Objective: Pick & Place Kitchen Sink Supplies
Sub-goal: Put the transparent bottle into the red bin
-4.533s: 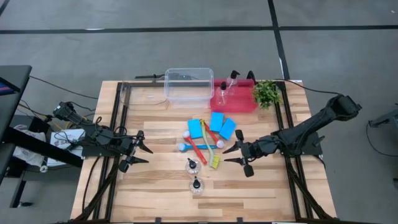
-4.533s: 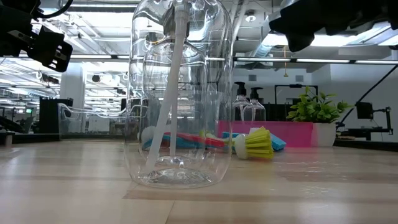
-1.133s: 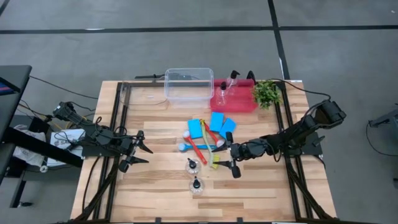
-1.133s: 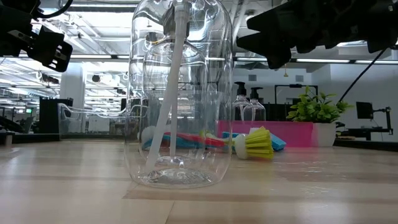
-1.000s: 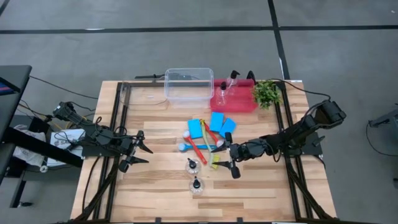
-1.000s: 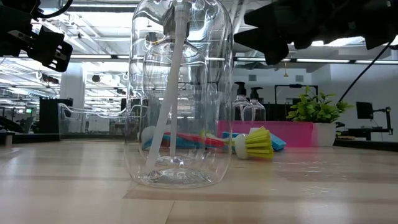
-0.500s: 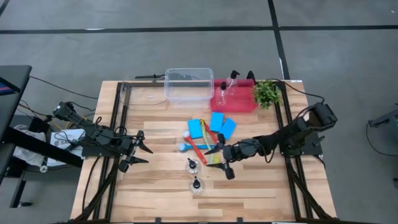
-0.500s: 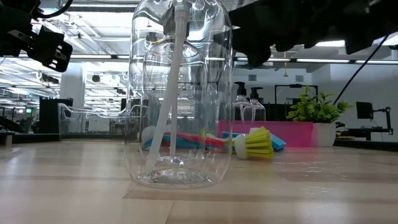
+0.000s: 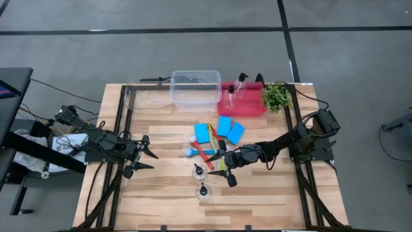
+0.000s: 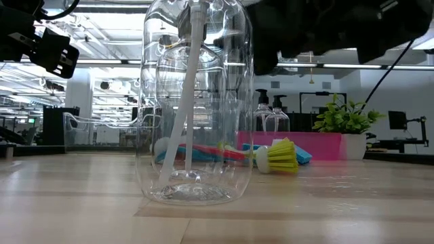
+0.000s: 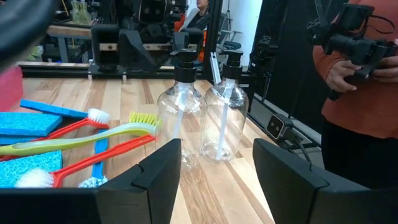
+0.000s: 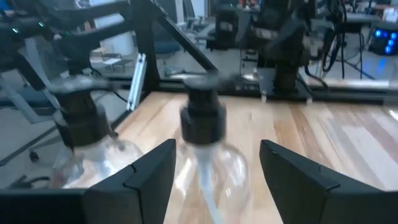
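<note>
Jaws wide and empty on right gripper [image 9: 219, 167], now moved left to small clear pump-top bottle [image 9: 199, 171]; left gripper [image 9: 143, 161] parked, also wide.

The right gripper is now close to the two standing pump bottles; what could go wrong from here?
1. The right gripper, jaws open, nears the closer bottle; the second bottle stands close by and could be knocked over.
2. The yellow-green brush lies under the gripper and may be dragged along.
</note>
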Available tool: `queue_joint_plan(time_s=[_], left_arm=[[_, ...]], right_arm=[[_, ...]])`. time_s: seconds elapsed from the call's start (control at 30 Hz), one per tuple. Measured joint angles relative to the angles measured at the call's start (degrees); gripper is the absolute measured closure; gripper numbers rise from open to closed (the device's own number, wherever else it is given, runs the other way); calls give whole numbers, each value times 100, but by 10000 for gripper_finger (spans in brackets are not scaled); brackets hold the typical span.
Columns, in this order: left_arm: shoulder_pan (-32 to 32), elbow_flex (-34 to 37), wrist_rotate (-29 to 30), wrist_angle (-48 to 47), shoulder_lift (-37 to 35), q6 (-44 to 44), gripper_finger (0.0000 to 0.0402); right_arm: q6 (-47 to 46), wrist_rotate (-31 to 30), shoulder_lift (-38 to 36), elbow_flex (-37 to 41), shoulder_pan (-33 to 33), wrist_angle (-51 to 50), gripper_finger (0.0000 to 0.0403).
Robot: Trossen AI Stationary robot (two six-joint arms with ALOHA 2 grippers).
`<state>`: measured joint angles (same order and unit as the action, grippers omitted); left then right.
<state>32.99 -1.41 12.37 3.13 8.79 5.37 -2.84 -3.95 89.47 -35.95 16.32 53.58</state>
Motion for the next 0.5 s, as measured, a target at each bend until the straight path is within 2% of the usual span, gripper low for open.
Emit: queue_joint_plan(time_s=[0.27, 0.5], left_arm=[[0, 0, -1, 38, 1, 0, 199], [0, 0, -1, 65, -1, 0, 199]], right_arm=[[87, -16, -8, -243, 2, -418, 150], [133, -24, -11, -253, 0, -387, 147]])
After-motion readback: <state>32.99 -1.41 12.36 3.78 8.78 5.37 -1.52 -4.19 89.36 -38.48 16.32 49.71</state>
